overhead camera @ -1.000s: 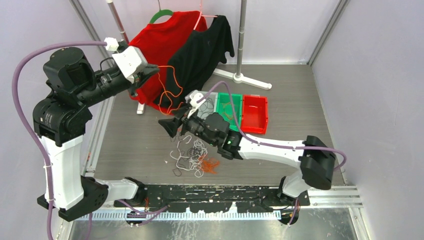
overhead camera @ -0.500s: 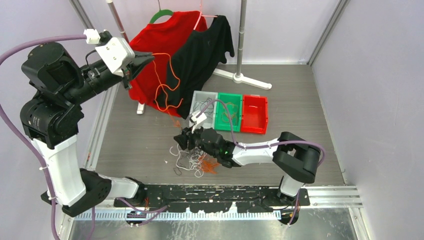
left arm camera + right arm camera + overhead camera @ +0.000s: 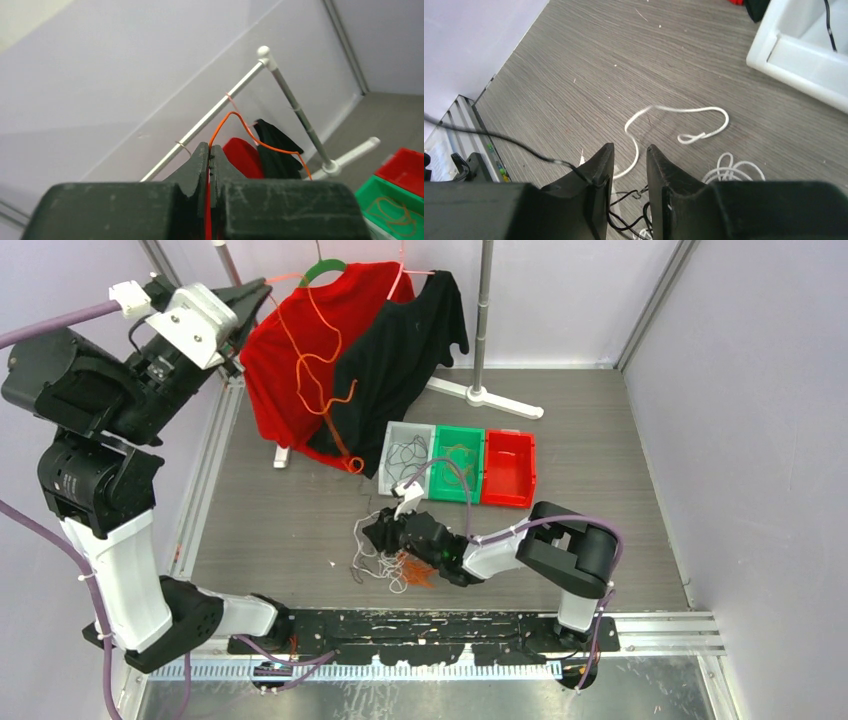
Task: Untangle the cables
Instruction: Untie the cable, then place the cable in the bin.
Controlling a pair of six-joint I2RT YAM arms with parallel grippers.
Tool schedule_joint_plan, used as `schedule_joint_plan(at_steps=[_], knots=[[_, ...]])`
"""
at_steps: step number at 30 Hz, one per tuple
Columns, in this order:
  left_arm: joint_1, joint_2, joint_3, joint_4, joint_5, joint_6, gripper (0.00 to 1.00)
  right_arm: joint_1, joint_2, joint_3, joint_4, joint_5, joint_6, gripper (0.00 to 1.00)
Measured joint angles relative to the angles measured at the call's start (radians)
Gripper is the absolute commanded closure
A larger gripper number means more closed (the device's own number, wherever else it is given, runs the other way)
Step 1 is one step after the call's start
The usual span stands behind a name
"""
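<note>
- Left gripper (image 3: 252, 290) is up at far left, clamped on the orange cable (image 3: 318, 370).
- Orange cable hangs across the red shirt (image 3: 275, 350) down to the floor.
- Right gripper (image 3: 630, 148) is low over the tangled cable pile (image 3: 392, 562), near centre.
- Its jaws are narrowly apart, black and white strands around them.

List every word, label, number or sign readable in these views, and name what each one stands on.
No readable text in any view.
Gray bin, green bin, red bin, red shirt, black shirt: no lettering shows.
Black base rail: pale marks, too small to read.
</note>
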Motion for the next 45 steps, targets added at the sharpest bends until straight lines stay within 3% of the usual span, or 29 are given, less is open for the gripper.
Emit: schedule_joint_plan(at_steps=[4,16,17,20,22,26,34,45], knots=[[0.000,0.010,0.020,0.097,-0.047,0.032,1.00,0.002,0.013,-0.029,0.024,0.005,0.032,0.97],[0.000,0.030,0.042,0.327,-0.126,0.111,1.00,0.035,0.031,-0.052,0.027,0.053,0.059,0.99],[0.000,0.033,0.042,0.355,-0.137,0.116,1.00,0.039,0.031,-0.052,0.027,0.058,0.059,0.96],[0.000,0.046,0.052,0.408,-0.154,0.130,1.00,0.045,0.032,-0.052,0.023,0.061,0.058,0.59],[0.000,0.048,0.056,0.409,-0.147,0.123,1.00,0.048,0.031,-0.052,0.022,0.061,0.051,0.42],[0.000,-0.014,-0.055,0.389,-0.084,0.080,1.00,0.054,0.010,-0.044,-0.019,0.031,0.008,0.24],[0.000,-0.166,-0.325,0.248,0.091,-0.060,1.00,0.059,-0.301,0.021,-0.202,-0.054,-0.121,0.15],[0.000,-0.270,-0.665,0.088,0.271,-0.156,1.00,0.058,-0.617,0.119,-0.429,-0.161,-0.245,0.15]])
